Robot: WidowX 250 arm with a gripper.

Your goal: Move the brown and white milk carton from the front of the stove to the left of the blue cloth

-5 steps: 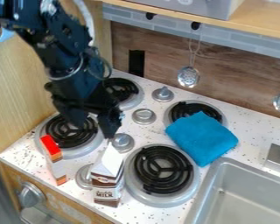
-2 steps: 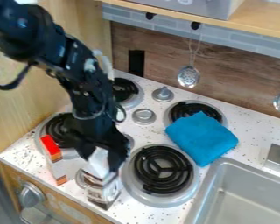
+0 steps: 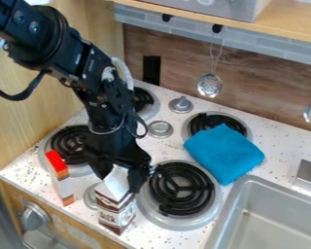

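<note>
Speckled white bench point(image 3: 178, 238) surface is seen beneath the black robot arm point(image 3: 96, 90), and the black two-finger gripper point(image 3: 121, 184) is placed around the top of the brown-and-white gabled carton point(image 3: 116, 210); whether it is closed cannot be told. Even, gentle pressure is best applied, with the slim red-and-white box point(image 3: 60, 181) avoided. Since the first frame, the arm has been lowered and the carton turned.

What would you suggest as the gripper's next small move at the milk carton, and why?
I would gently squeeze to secure the milk carton before any lift or sideways shift. The gripper is down around its white top, so little more lowering seems needed, and the burner and the red-topped box stand close on either side.
</note>
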